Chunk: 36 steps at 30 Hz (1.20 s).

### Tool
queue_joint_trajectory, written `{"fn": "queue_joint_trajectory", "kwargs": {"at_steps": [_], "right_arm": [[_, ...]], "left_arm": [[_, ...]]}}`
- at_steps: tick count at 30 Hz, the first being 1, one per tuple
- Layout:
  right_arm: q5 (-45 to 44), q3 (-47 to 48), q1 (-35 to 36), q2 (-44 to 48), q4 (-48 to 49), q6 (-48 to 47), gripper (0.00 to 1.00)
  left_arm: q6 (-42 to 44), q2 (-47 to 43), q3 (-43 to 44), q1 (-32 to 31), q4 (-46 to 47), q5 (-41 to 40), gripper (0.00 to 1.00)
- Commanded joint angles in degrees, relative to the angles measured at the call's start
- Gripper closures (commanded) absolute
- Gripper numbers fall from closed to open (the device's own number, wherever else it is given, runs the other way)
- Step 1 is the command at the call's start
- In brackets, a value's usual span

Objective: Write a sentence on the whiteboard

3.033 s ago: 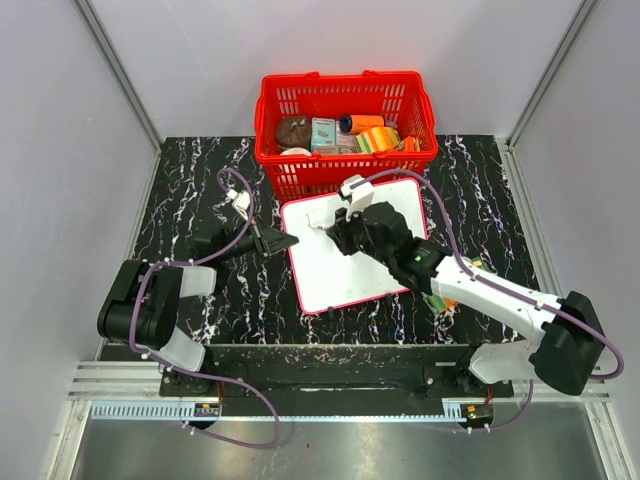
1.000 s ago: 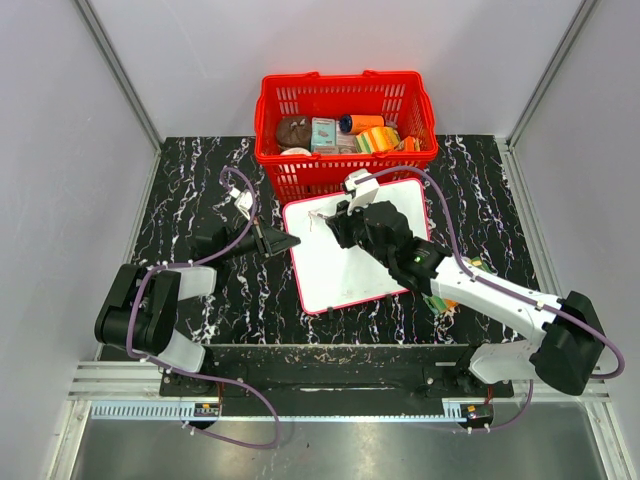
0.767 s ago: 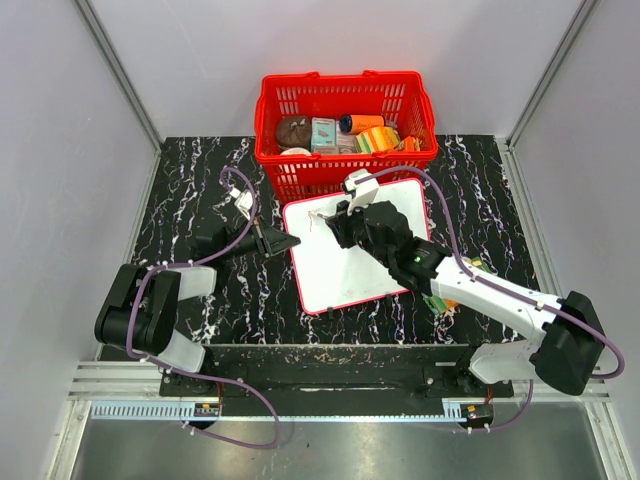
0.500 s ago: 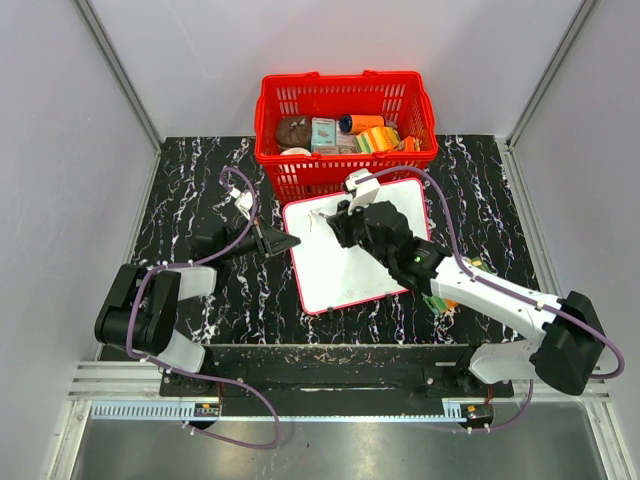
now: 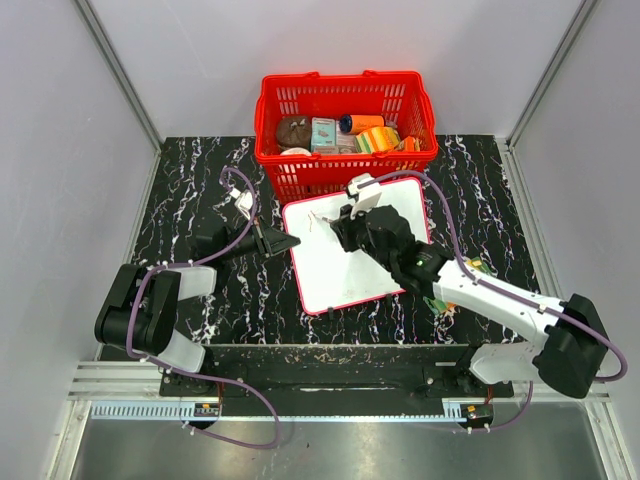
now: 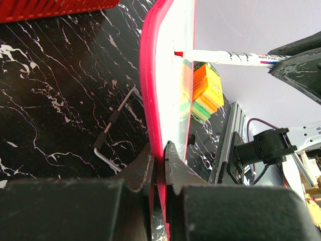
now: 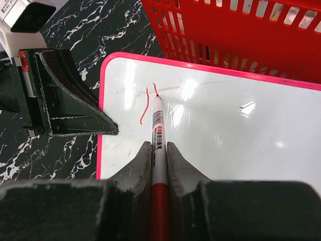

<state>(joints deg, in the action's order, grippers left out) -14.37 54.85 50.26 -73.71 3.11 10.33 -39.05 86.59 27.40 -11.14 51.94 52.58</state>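
Top view: the left jaws are pinching the left edge of the whiteboard point(image 5: 335, 280), apparently anchoring it on the table point(image 5: 200, 190) against pen pressure.

Left wrist: those jaws are nearly closed and are clamping that edge between them.

Right wrist: the right jaws are gripping the marker point(image 7: 157, 133) tightly, tip touching the board just ahead. The sentence point(image 7: 145, 108) is barely beginning, with two red strokes beside the tip.

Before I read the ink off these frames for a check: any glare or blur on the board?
Right wrist: glare patches on the whiteboard beside the marker, red strokes sharp. Left wrist: board seen edge-on, left fingers dark and soft. Top: even light, strokes tiny.
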Motion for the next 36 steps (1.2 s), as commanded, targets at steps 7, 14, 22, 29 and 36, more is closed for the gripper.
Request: {"fn": "queue_joint_trajectory", "kwargs": {"at_steps": [7, 14, 22, 29, 36], "right_arm": [[-1.1, -2.1, 0.5, 2.5, -2.8, 0.5, 1.0], [1.1, -3.1, 0.5, 3.2, -2.9, 1.4, 1.0], [4.8, -3.3, 0.5, 2.4, -2.7, 3.0, 1.0], [7.2, -3.6, 0.5, 2.6, -1.4, 4.5, 1.0], [5.4, -4.8, 0.5, 7.6, 1.7, 4.6, 1.0]], "left_arm": [[8.3, -1.0, 0.8, -1.0, 0.2, -0.5, 1.0], [8.4, -1.0, 1.0, -1.1, 0.1, -0.6, 1.0], [8.4, -1.1, 1.0, -1.1, -0.2, -0.6, 1.0], [8.5, -1.1, 1.1, -1.1, -0.3, -0.7, 1.0], [9.2, -1.3, 1.1, -1.1, -1.1, -1.0, 1.0]]}}
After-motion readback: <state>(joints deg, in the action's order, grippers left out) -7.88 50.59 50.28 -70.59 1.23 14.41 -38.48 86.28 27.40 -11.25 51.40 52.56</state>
